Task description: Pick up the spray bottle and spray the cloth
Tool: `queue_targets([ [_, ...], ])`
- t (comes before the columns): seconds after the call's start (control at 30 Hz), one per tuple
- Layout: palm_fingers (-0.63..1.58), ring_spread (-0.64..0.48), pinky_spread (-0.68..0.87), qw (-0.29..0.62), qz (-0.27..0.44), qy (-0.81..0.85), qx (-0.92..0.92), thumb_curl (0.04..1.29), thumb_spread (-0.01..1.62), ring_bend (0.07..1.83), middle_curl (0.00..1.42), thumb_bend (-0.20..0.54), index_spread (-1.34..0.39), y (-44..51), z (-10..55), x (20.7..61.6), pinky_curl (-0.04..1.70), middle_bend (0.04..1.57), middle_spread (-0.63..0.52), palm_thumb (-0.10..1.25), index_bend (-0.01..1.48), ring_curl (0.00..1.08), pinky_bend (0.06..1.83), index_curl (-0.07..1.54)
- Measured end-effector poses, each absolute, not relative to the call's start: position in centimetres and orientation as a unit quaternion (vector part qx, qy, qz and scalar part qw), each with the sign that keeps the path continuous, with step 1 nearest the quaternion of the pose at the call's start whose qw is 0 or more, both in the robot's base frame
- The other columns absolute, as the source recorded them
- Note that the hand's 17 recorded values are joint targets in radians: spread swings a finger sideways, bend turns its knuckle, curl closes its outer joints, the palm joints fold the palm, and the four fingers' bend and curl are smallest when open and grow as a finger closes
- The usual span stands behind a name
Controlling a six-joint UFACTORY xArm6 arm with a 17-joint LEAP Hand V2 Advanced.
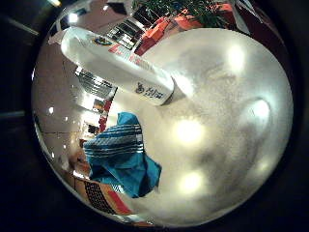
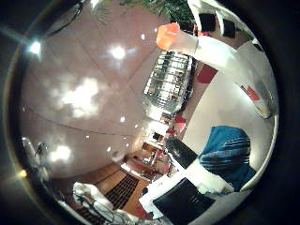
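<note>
A white spray bottle (image 1: 116,63) with an orange nozzle (image 2: 168,35) stands on the white table (image 1: 227,145); its base rests on the tabletop. A blue cloth with dark and white stripes (image 1: 120,154) lies crumpled on the same table, a short way from the bottle's base. My hand (image 2: 183,197) faces the bottle's side from close by. Its white and black parts reach in near the cloth and beyond the bottle's neck. The fingers (image 2: 180,151) look stretched out, and none is closed round the bottle.
The table edge (image 1: 120,205) runs just past the cloth, with a patterned wall beyond. Green plants (image 1: 203,9) and orange items stand beyond the table's far side. A room with ceiling lights fills the rest.
</note>
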State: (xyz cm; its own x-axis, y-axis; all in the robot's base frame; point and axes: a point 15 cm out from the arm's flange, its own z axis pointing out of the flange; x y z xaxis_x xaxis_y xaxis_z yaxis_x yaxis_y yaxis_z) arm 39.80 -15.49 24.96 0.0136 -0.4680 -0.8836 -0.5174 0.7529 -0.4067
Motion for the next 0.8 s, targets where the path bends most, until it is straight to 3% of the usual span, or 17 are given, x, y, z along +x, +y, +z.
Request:
queue_targets([
  [0.4,0.2,0.09,0.46,0.62,0.009,0.704,-0.346,0.4,1.04,0.59,0.43,-0.025,-0.15,-16.5,25.3,39.0,0.45,0.4,0.06,0.68,0.17,0.37,0.47,0.39],
  [0.57,0.09,0.14,0.45,0.62,0.008,0.704,-0.346,0.39,1.05,0.56,0.39,-0.024,-0.14,-16.8,25.6,39.1,0.44,0.29,0.13,0.68,0.14,0.35,0.54,0.34],
  [0.8,0.09,0.19,0.44,0.619,0.014,0.707,-0.343,0.39,1.04,0.55,0.37,-0.025,-0.13,-17.5,25.6,40.0,0.39,0.28,0.18,0.67,0.15,0.32,0.56,0.29],
])
